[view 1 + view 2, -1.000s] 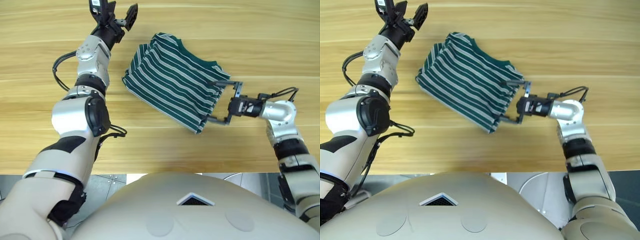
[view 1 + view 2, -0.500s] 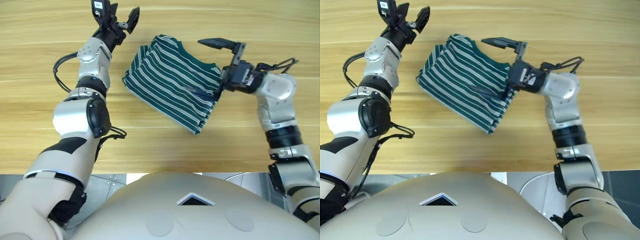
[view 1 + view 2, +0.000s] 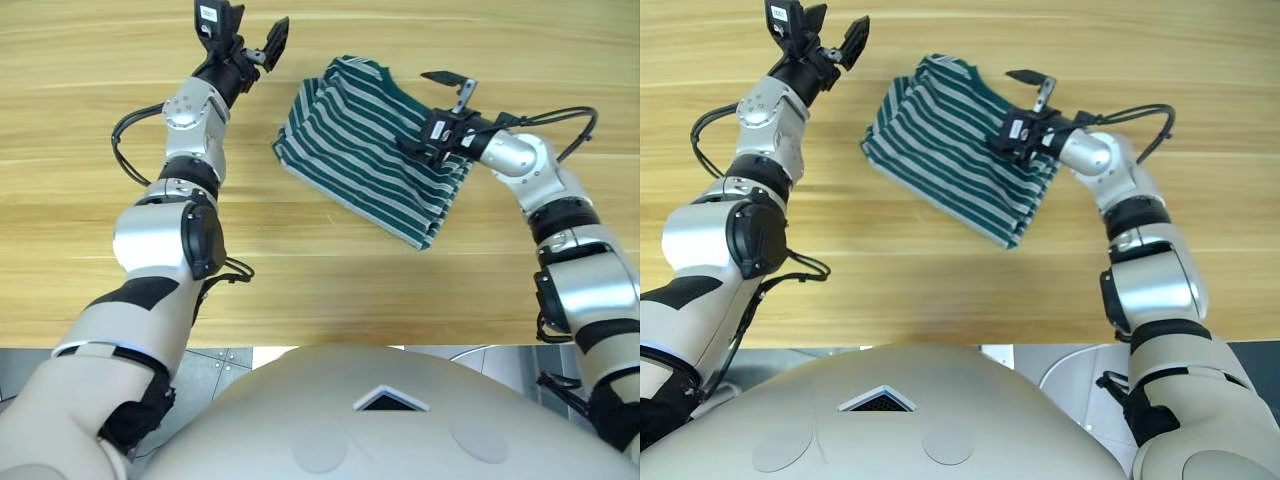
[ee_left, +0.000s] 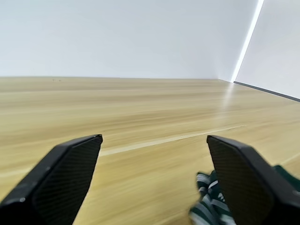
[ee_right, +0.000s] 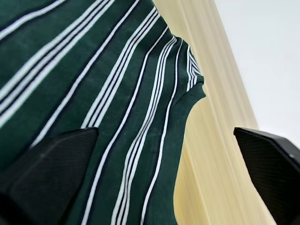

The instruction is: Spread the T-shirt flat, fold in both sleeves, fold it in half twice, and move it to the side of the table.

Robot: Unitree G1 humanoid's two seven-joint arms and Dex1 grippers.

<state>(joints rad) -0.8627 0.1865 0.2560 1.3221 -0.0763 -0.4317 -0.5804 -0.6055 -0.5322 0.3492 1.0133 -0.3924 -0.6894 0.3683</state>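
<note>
The T-shirt [image 3: 370, 145], dark green with pale stripes, lies folded into a compact slanted rectangle on the wooden table [image 3: 320, 290]. My right gripper [image 3: 432, 112] is open over the shirt's right part, one finger [image 3: 452, 80] raised and the other low against the cloth. The right wrist view has the striped T-shirt [image 5: 93, 84] close under the open right gripper [image 5: 159, 187]. Left of the shirt, near the far side of the table, my left gripper [image 3: 250, 35] is open and holds nothing. In the left wrist view a corner of the T-shirt [image 4: 211, 211] lies beside the left gripper [image 4: 154, 173].
Bare wood [image 3: 940, 290] runs between the shirt and the table's near edge [image 3: 300, 345]. More bare table [image 3: 560, 60] lies to the far right and to the left [image 3: 60, 150]. A pale wall [image 4: 140, 33] stands beyond the table.
My right gripper left the shirt's right edge and swung over the shirt's right part. The shirt slid a little to the right. The left gripper drifted slightly right.
</note>
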